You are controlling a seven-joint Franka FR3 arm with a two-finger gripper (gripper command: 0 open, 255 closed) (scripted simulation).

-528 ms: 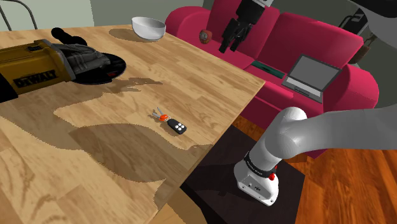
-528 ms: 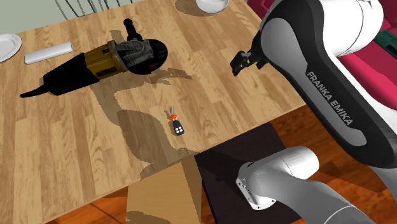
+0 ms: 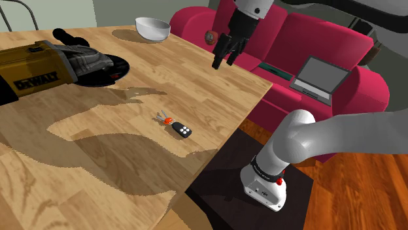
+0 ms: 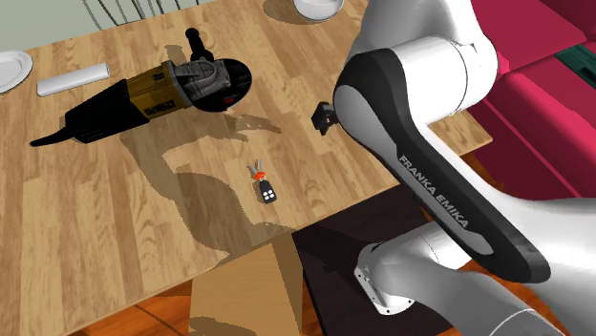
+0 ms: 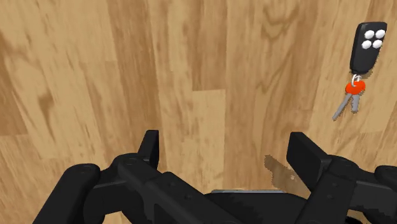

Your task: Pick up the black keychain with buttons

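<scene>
The black keychain (image 3: 182, 129) lies flat on the wooden table (image 3: 98, 170) near its right edge: a small black fob with white buttons, an orange tag and small keys. It also shows in the second exterior view (image 4: 267, 194) and in the wrist view (image 5: 368, 46), off to the side of the fingers. My black gripper (image 3: 223, 62) hangs open in the air above the table, well behind the keychain and apart from it. In the wrist view the gripper (image 5: 227, 149) has its fingers (image 5: 151, 143) spread wide over bare wood, with nothing between them. The gripper (image 4: 325, 119) is partly hidden by the arm.
A large black and yellow angle grinder (image 3: 52, 65) lies at the table's left. A white bowl (image 3: 152, 28) stands at the far edge. A red sofa (image 3: 366, 85) with a laptop (image 3: 319, 77) is beyond the table. A white plate (image 4: 10, 69) and white bar (image 4: 74, 78) sit far left.
The gripper has come down and toward the shoulder view's left, from over the sofa to above the table. The arm's shadow has spread across the wood. The keychain has not moved.
</scene>
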